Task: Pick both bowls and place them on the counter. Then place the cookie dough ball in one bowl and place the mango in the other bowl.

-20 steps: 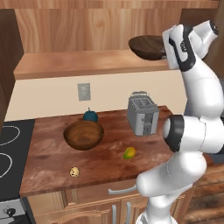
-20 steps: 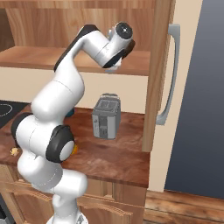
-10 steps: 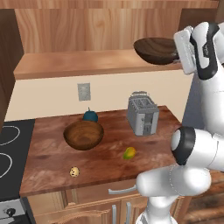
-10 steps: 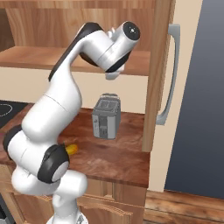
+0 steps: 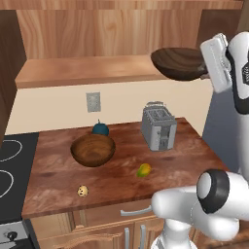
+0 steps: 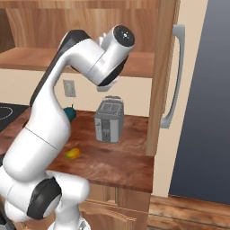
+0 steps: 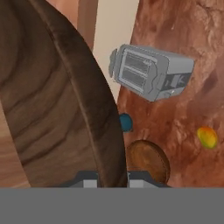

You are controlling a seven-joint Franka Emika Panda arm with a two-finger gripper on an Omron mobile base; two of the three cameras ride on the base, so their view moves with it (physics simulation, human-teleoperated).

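The end effector (image 5: 206,74) is gripping the rim of the wide dark bowl (image 5: 177,63), holding it level beside the shelf (image 5: 87,70), likely for lowering to the bench (image 5: 194,146) near the deeper bowl (image 5: 93,150).

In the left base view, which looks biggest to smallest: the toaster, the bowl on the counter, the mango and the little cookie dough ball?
Largest to smallest as they look there:
1. Bowl on the counter and toaster: too alike to rank, the bowl wider, the toaster taller.
2. Mango.
3. Cookie dough ball, slightly smaller than the mango.
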